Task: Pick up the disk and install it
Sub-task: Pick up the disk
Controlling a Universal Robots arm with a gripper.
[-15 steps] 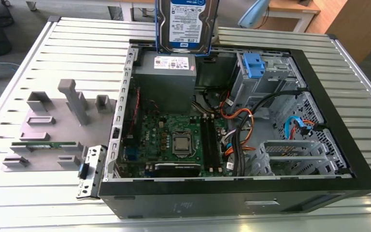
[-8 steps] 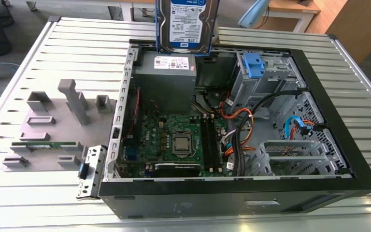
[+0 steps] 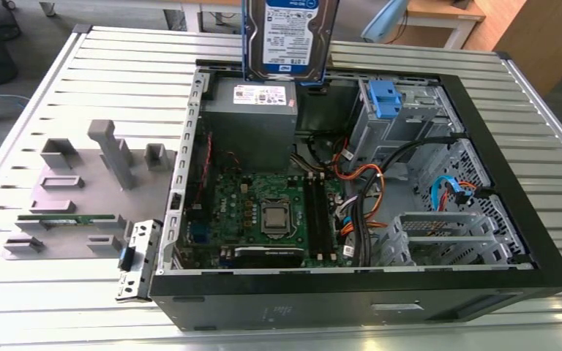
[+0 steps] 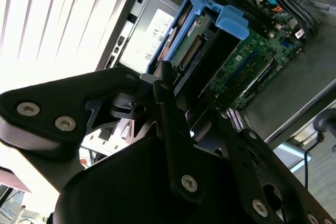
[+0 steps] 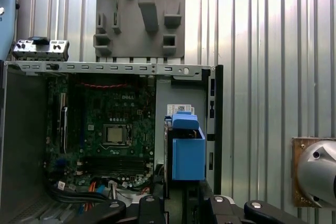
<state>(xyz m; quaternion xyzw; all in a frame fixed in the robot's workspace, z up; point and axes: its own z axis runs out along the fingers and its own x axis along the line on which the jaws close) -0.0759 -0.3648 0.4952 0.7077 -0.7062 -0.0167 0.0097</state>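
The disk (image 3: 291,36) hangs upright above the far wall of the open computer case (image 3: 359,281), over the grey power supply (image 3: 252,110); its white-and-blue label faces the exterior camera. In both wrist views the disk (image 4: 205,35) (image 5: 187,156) shows its blue plastic carrier and handle, pointing down toward the case interior. My gripper (image 4: 157,80) (image 5: 181,200) is shut on the disk's upper end, its black fingers on either side of it.
Inside the case lie the motherboard (image 3: 271,212), bundled cables (image 3: 359,183) and a metal drive cage with a blue bracket (image 3: 383,99). A grey fixture plate (image 3: 76,190) with parts sits on the slatted metal table (image 3: 115,66), at the exterior view's left.
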